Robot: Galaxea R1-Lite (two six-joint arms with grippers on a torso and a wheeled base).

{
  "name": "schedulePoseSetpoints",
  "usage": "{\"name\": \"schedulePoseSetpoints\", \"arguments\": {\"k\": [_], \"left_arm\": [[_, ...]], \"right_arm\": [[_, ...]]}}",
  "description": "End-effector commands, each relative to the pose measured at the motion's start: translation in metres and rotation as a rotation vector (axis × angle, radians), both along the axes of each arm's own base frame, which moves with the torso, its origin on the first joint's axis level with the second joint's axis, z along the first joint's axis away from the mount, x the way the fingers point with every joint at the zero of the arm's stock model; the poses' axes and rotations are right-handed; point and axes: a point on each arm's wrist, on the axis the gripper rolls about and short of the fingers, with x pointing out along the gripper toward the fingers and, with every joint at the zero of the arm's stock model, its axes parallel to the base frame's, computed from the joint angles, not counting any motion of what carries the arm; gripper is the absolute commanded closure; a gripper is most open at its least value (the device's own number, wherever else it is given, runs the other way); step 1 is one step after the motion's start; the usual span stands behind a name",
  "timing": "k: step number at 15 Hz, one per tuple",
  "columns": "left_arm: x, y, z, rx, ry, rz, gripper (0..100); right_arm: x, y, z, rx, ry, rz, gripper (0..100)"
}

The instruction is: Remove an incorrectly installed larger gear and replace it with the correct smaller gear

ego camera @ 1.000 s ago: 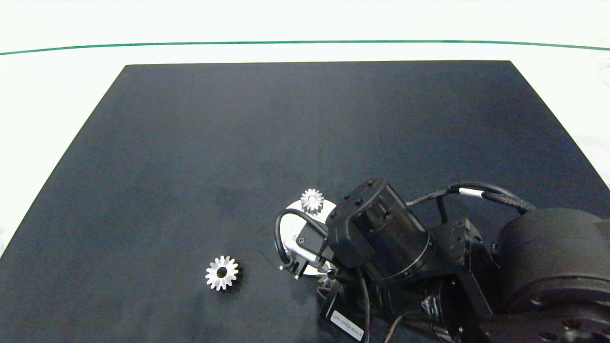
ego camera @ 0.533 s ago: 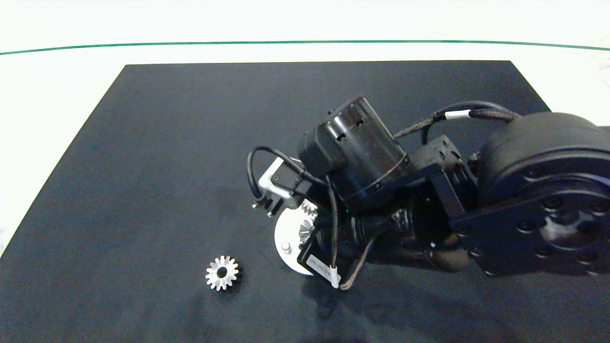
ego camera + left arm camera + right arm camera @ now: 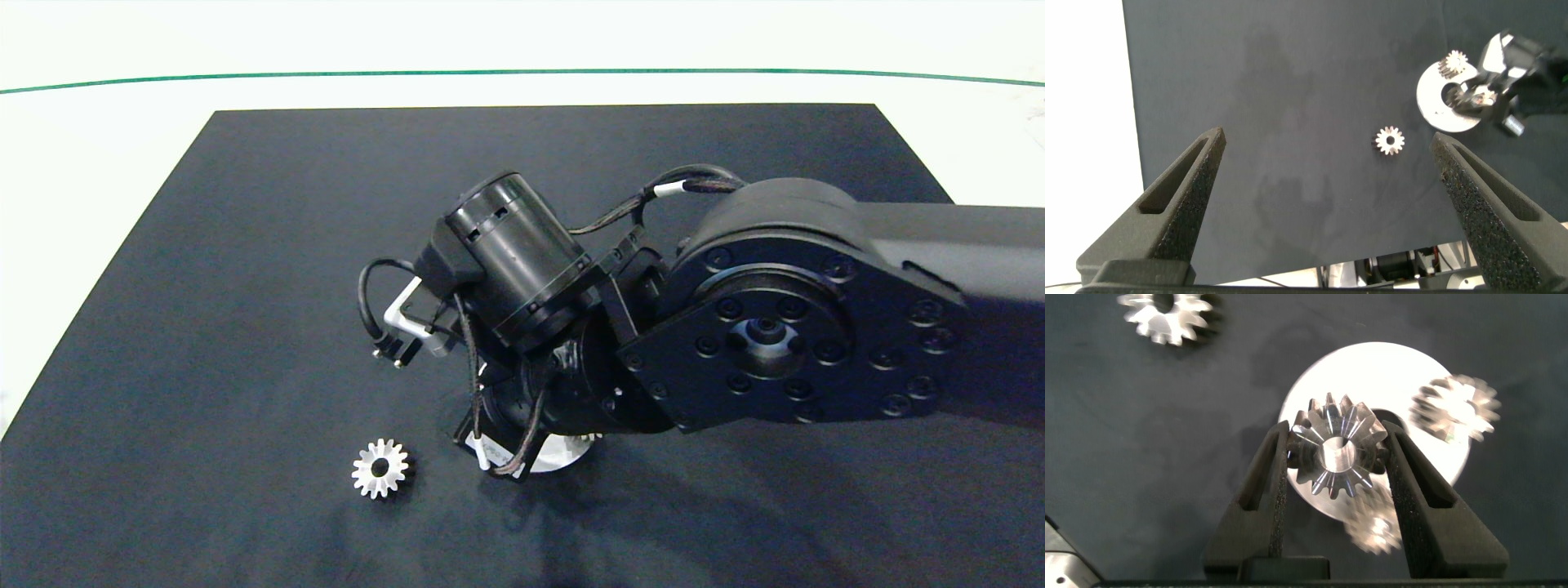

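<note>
While the black mat (image 3: pixel 245 245) filled most of the table, the right arm (image 3: pixel 767 327) reached across its near middle and hid the work from above. Under it lay the white round disc (image 3: pixel 1372 371), near the mat's front edge. The larger gear (image 3: pixel 380 467) lay flat on the mat just left of the disc, apart from it and already off its seat. The right gripper (image 3: pixel 1337 433) was clamped on the smaller gear (image 3: pixel 1337 453), one finger on each side of its teeth. That gear hung directly over the disc, with its bore facing down toward the disc's face. Two other small gears (image 3: pixel 1456 404) sat on the disc beside it, blurred. The post it should drop onto was hidden, so lining bore to post looked the deciding matter. The left gripper (image 3: pixel 1327 139) hung wide apart, high over the left of the mat, well off.
</note>
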Motion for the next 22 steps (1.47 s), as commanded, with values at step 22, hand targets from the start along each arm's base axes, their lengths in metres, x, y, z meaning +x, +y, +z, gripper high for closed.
{"name": "schedulePoseSetpoints", "arguments": {"k": [22], "left_arm": [[-0.003, 0.001, -0.001, 0.005, -0.001, 0.000, 0]], "right_arm": [[0.009, 0.018, -0.026, -0.037, 0.054, -0.032, 60]]}}
